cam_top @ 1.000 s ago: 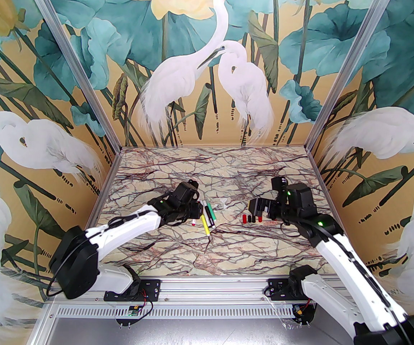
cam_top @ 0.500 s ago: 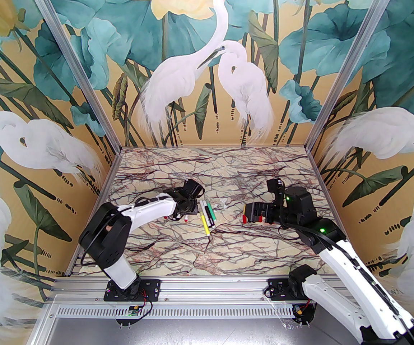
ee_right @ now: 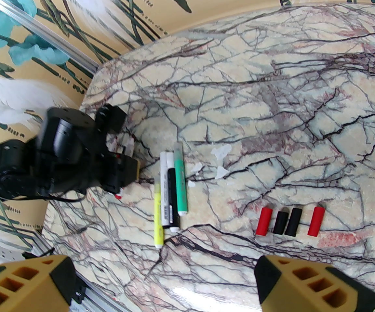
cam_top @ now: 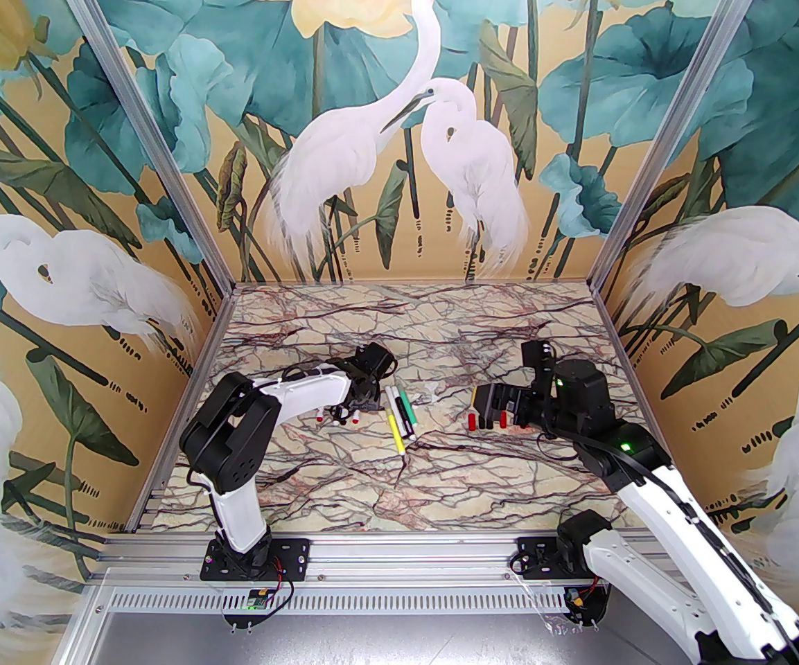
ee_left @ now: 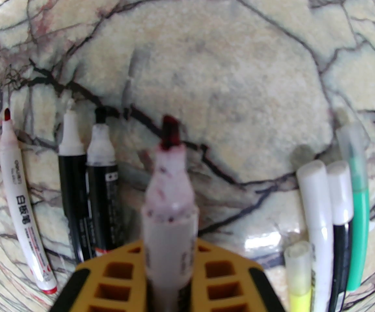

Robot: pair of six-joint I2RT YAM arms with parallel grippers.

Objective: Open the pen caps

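My left gripper (ee_left: 169,250) is shut on an uncapped pen (ee_left: 169,187) with a white barrel and a dark red tip, held low over the marble. Left of it lie three uncapped pens (ee_left: 72,180), one white and two black. Right of it lie several capped pens (ee_left: 340,203), white, black, green and yellow; they also lie mid-table (cam_top: 399,416). The pen caps (ee_right: 280,222), two red and two black, lie in a row. My right gripper (ee_right: 163,265) hangs open just above and short of them; its fingers (cam_top: 490,406) cover part of the row from above.
Small clear plastic scraps (ee_right: 221,151) lie on the marble table (cam_top: 441,482) between the pens and the caps. Painted walls close off the left, back and right sides. The near strip of the table lies bare in front of both arm bases.
The left arm has folded back and risen at its elbow, and its gripper has shifted a little left with the red-tipped pen. The right gripper has barely moved.
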